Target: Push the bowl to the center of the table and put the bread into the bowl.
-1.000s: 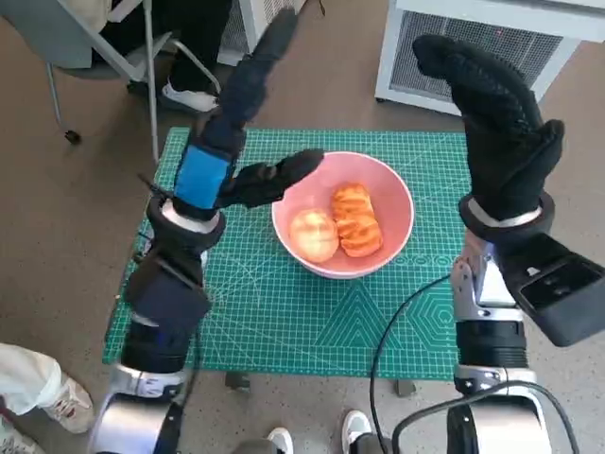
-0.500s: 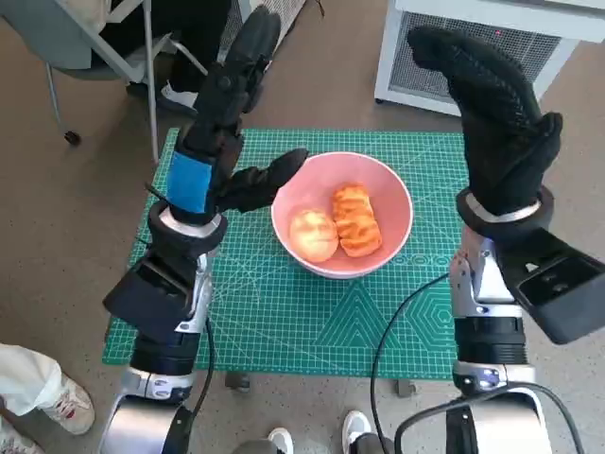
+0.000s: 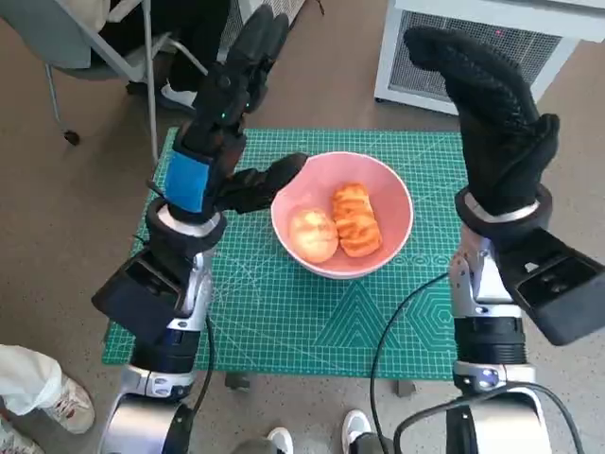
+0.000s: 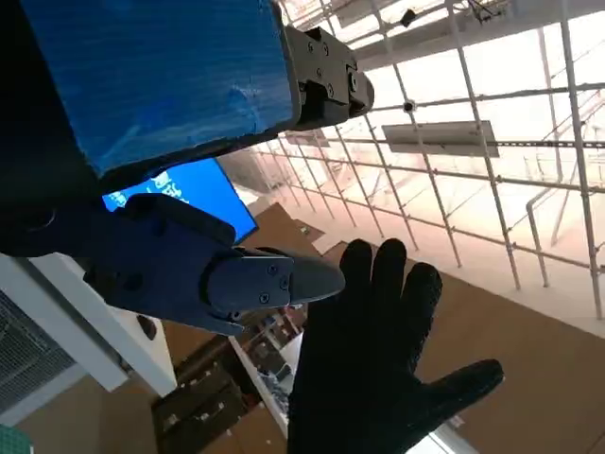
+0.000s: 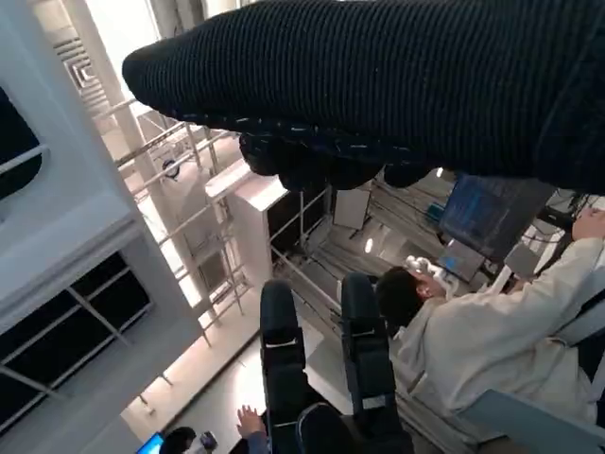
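Observation:
A pink bowl (image 3: 397, 194) stands near the middle of the green cutting mat (image 3: 274, 312) in the head view. Inside it lie two pieces of bread: a round bun (image 3: 314, 234) and a ridged golden roll (image 3: 355, 219). My left hand (image 3: 222, 118) is raised above the mat to the left of the bowl, fingers stretched upward and apart, thumb pointing toward the bowl's rim; it holds nothing. My right hand (image 3: 496, 118) is raised to the right of the bowl, fingers together and empty. The left wrist view shows the right hand (image 4: 378, 378) open against the ceiling.
A white slatted unit (image 3: 473, 47) stands behind the table at the right. A chair (image 3: 104, 47) and a person's legs and shoe (image 3: 184, 95) are at the back left. Another shoe (image 3: 57, 402) shows at the lower left. A person (image 5: 492, 331) sits in the right wrist view.
My left forearm and hand have swung a little to the left and more upright. The right hand has hardly shifted. Bowl and bread have stayed put.

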